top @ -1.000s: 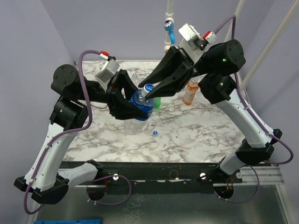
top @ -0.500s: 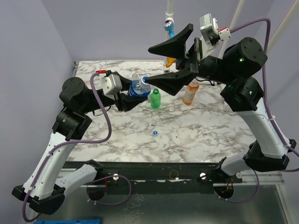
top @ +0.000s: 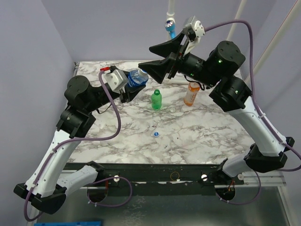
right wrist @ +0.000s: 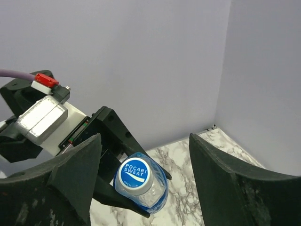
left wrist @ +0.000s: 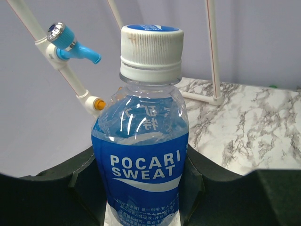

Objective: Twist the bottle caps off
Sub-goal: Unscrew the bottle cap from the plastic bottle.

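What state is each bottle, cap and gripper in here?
Pocari Sweat bottle: gripped, off the table.
Pocari Sweat cap: on its bottle.
left gripper: shut on the Pocari Sweat bottle.
right gripper: open, empty, clear of the cap.
green bottle: upright on the table.
orange bottle: upright on the table.
loose cap: lying on the table.

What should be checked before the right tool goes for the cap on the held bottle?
1. Grip: left tool clamps the bottle: ok.
2. The cap sits on the bottle's neck: ok.
3. The right tool is open: ok.
4. Aim: right tool faces the cap, apart from it: ok.
5. Is the cap already loosened: cannot tell.
6. The green bottle and orange bottle stand upright, away from both tools: ok.
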